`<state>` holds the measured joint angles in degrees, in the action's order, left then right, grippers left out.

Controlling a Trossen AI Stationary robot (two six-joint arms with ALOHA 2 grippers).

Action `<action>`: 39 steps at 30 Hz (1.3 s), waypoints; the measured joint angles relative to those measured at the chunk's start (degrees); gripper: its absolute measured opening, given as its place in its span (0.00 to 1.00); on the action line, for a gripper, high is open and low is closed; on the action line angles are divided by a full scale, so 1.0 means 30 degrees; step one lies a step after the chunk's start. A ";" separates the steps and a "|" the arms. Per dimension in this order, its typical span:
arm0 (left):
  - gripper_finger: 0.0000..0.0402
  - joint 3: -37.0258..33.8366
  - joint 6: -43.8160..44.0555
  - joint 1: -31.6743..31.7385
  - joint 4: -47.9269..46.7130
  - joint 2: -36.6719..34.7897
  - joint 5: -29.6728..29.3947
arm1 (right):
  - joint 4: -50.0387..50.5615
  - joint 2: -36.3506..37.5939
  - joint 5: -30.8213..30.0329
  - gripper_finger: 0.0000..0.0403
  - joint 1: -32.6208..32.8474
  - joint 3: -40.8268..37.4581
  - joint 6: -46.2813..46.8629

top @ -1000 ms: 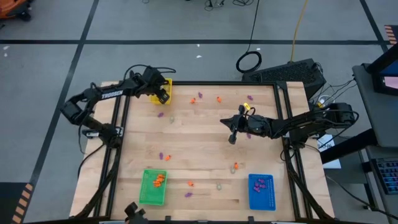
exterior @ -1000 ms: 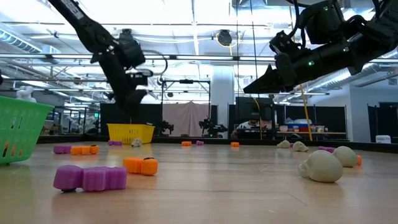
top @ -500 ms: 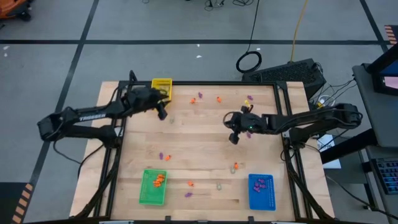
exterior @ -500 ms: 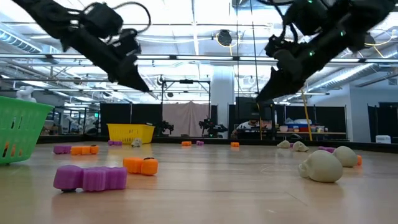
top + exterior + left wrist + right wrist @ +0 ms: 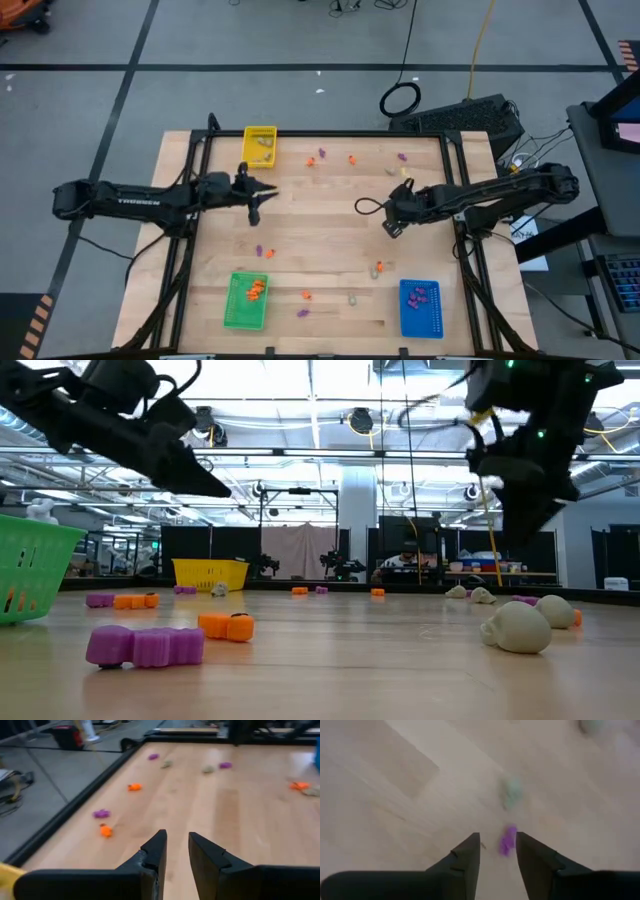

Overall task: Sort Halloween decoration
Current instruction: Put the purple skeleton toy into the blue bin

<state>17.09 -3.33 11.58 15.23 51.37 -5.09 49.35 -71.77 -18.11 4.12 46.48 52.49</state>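
Table (image 5: 330, 250): light wooden top inside a dark frame; both arms reach over it from opposite sides.
Loose trinkets: orange, purple and beige-grey pieces lie scattered, some close together in pairs; a purple trinket (image 5: 145, 645) and an orange trinket (image 5: 226, 626) lie nearest the low camera, a beige-grey trinket (image 5: 516, 626) to their right.
Left gripper (image 5: 254, 196): above a purple and a beige-grey trinket between the yellow tray and the green tray; fingers (image 5: 155, 857) parted by a narrow gap, nothing between them.
Right gripper (image 5: 391, 226): above the table's right half; fingers (image 5: 467, 855) apart, with a small purple piece (image 5: 507, 840) on the wood beyond the gap, not gripped.
Yellow tray (image 5: 260, 146): far left corner; holds beige-grey pieces.
Green tray (image 5: 245, 299): near edge; holds orange pieces.
Blue tray (image 5: 421, 307): near right; holds purple pieces.
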 joint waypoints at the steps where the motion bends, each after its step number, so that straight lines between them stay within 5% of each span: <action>1: 0.20 -0.0224 0.0000 -0.0295 0.0301 -0.0002 0.0004 | 0.0412 -0.0160 0.0096 0.29 -0.0060 -0.0013 0.0285; 22: 0.20 -0.2451 0.1020 -0.2790 0.3290 0.0000 -0.0898 | -0.2514 -0.5156 0.3131 0.29 -0.3097 -0.0870 -0.2049; 33: 0.20 -0.2451 0.1027 -0.3316 0.3285 0.0000 -0.1353 | -0.2491 -0.5196 0.3632 0.03 -0.2916 -0.0390 -0.4049; 39: 0.20 -0.2451 0.1046 -0.3418 0.3271 0.0000 -0.1547 | -0.1502 -0.4595 0.4384 0.04 -0.0623 0.1659 -0.3977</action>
<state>9.74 -0.20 1.32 25.05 51.37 -9.74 44.84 -85.55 -4.96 2.26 51.45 40.55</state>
